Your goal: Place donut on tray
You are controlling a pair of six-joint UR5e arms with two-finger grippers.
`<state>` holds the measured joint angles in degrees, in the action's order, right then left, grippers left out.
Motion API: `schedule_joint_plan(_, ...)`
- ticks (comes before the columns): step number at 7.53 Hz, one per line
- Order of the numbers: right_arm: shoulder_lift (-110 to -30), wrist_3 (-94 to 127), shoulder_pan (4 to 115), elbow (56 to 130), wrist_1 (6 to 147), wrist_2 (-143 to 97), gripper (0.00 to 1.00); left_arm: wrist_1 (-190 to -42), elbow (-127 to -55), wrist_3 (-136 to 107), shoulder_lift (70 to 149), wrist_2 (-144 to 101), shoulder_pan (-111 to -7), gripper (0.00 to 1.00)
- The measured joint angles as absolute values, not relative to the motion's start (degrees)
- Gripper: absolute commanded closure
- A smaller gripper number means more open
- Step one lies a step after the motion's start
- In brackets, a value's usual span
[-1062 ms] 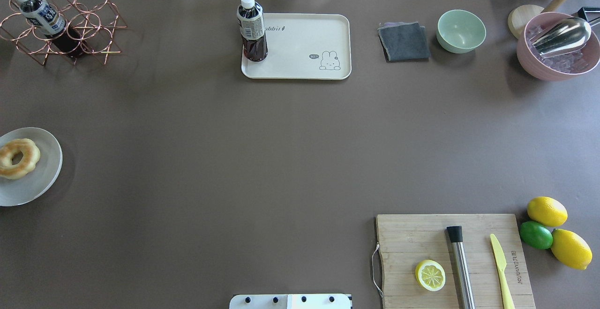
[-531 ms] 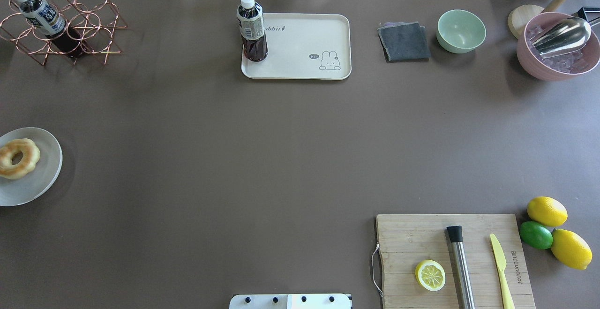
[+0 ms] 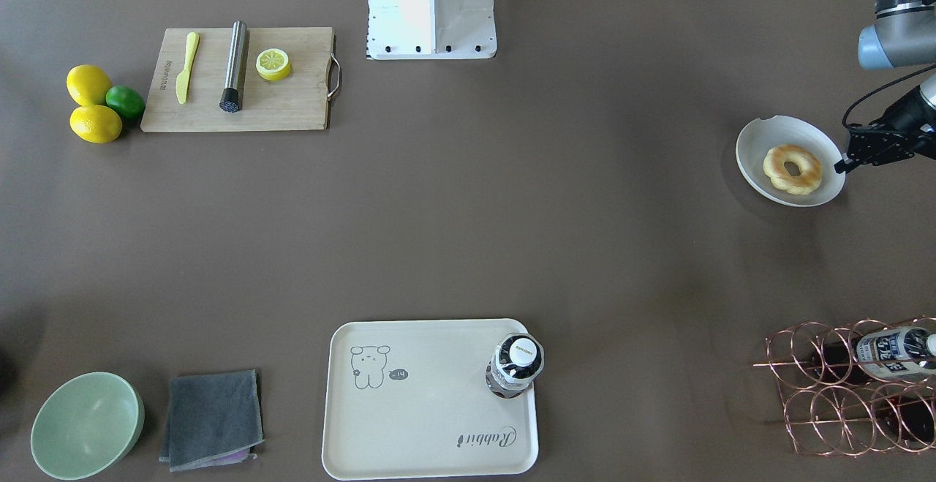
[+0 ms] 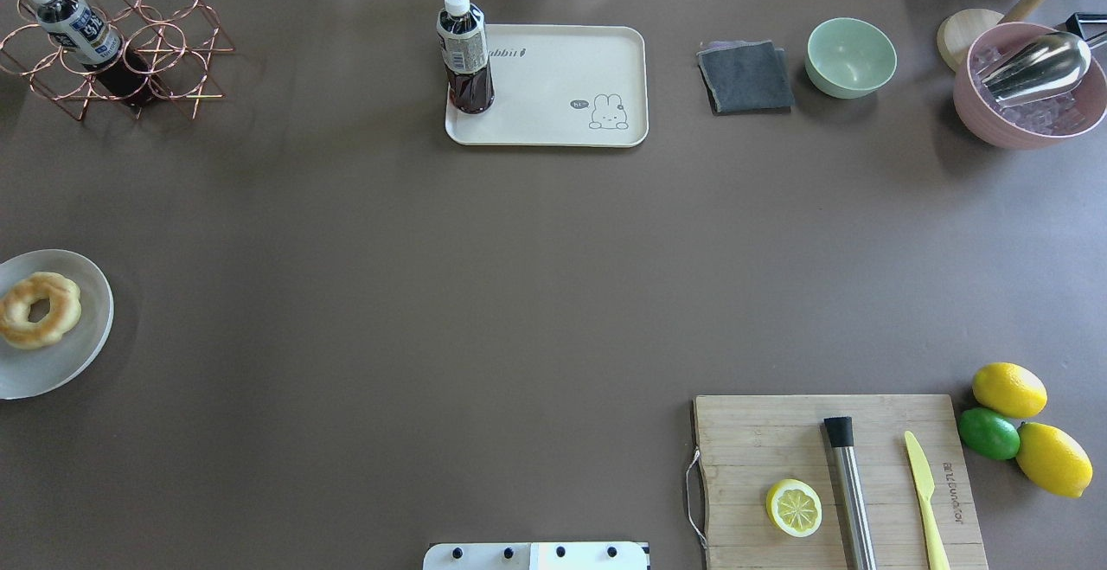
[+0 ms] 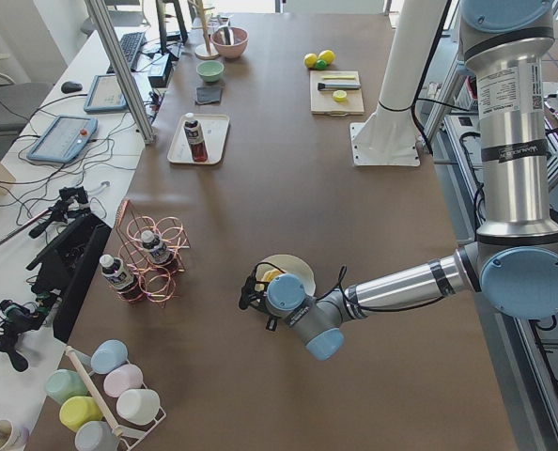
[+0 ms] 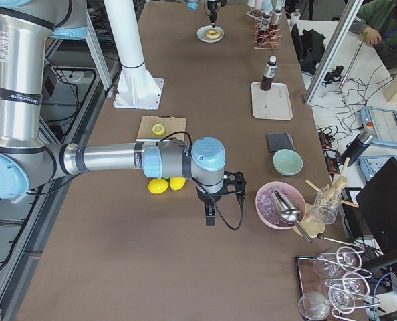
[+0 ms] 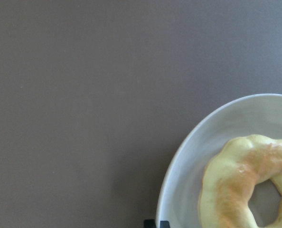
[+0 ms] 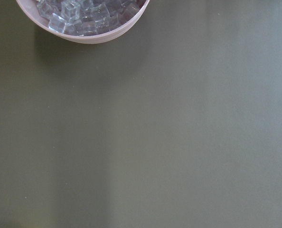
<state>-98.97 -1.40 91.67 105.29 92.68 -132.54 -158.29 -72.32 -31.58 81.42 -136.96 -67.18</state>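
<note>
Donut (image 3: pixel 793 169) set on white plate (image 3: pixel 753 147), left gripper (image 3: pixel 847 163) beside its rim, right gripper (image 6: pixel 210 217) near pink bowl (image 6: pixel 260 200), the left closed, the right's opening indiscernible.

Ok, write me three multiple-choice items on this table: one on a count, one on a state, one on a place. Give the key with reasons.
1. How many whole lemons lie beside the cutting board?
A. one
B. two
C. three

2. How does the bottle on the tray stand?
A. upright, with its white cap on
B. on its side
C. upright, with the cap off

3. Where does the donut lie?
A. on the tray
B. on the cutting board
C. in the white dish

Key:
1 B: two yellow lemons flank one lime at the board's edge.
2 A: the overhead and front views show it standing in the tray's corner with the white cap on top.
3 C: the donut rests in the dish at the table's far side from the board, and the tray holds only the bottle.
</note>
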Motion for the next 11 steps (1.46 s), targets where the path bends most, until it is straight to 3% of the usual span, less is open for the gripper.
schedule_joint_plan(4,-97.4,2.5,91.2,105.7,92.7,-132.7,0.00,-156.6,-81.3,-44.8,83.4,-140.1,-67.1,1.00)
schedule_joint_plan(9,-90.8,30.3,79.6,112.5,92.6,-132.6,0.00,-127.9,-106.1,-50.3,86.3,-135.7,-62.2,1.00)
schedule_joint_plan(11,-85.9,46.7,70.9,114.0,90.0,-130.9,0.00,-120.8,-110.4,-57.8,92.4,-131.4,-55.9,1.00)
